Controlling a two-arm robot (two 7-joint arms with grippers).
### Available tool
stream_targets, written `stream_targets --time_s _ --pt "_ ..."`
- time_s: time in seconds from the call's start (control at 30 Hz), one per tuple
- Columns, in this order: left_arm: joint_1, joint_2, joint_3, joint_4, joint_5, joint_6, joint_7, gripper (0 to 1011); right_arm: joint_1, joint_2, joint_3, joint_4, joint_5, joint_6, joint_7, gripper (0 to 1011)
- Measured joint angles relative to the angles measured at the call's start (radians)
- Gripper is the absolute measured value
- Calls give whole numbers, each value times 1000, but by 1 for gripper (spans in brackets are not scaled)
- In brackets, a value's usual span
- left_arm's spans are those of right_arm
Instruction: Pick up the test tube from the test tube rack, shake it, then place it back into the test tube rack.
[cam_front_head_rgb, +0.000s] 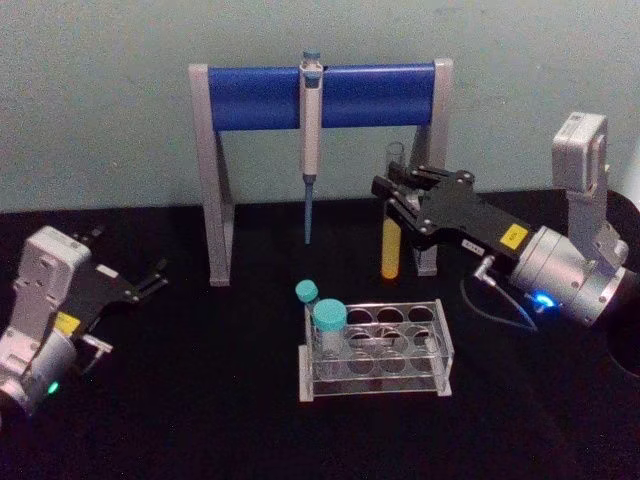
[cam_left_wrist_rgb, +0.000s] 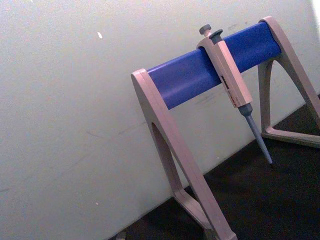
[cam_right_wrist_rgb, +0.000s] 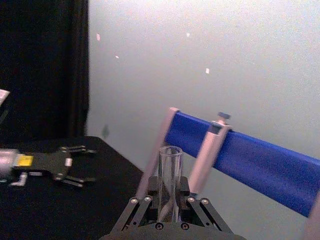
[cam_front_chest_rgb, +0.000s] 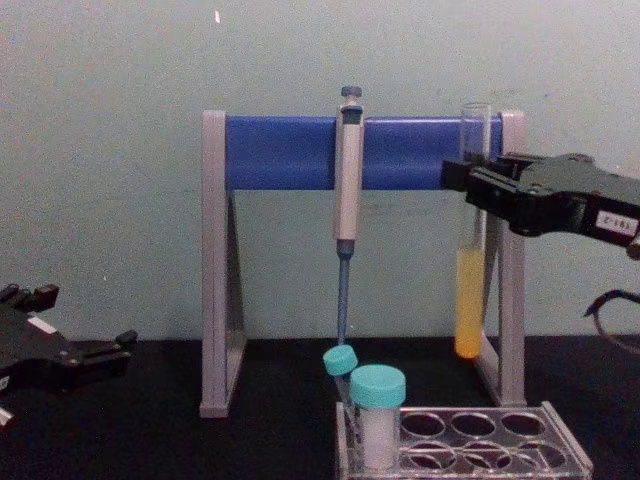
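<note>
My right gripper (cam_front_head_rgb: 394, 197) is shut on the test tube (cam_front_head_rgb: 390, 245), holding it upright in the air behind and above the test tube rack (cam_front_head_rgb: 441, 345). The chest view shows the test tube (cam_front_chest_rgb: 469, 300) with yellow liquid in its lower part. The right gripper (cam_front_chest_rgb: 470, 186) clamps its clear upper section, and the open mouth stands above the fingers. From the right wrist, the test tube (cam_right_wrist_rgb: 169, 180) rises between the fingers (cam_right_wrist_rgb: 134, 210). The clear rack (cam_front_chest_rgb: 560, 440) sits on the black table below. My left gripper (cam_front_head_rgb: 150, 280) rests open at the left, far from the rack.
Two teal-capped tubes (cam_front_head_rgb: 329, 322) (cam_front_head_rgb: 306, 292) stand at the rack's left end. The grey-and-blue pipette stand (cam_front_head_rgb: 260, 97) with a hanging pipette (cam_front_head_rgb: 311, 150) rises directly behind the held tube. The stand (cam_left_wrist_rgb: 200, 75) is close to the wall.
</note>
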Motion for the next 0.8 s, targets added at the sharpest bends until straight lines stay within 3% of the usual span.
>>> stream_targets --time_s 0.17,0.47,0.8 --pt "0 0 0 0 0 0 0 1001 -2 7 -13 -9 32 2 30 235" --pt "0 0 0 0 0 0 0 1001 -47 57 -21 -71 83 10 53 235" --pt "0 0 0 0 0 0 0 1001 -133 139 13 -162 113 20 17 235"
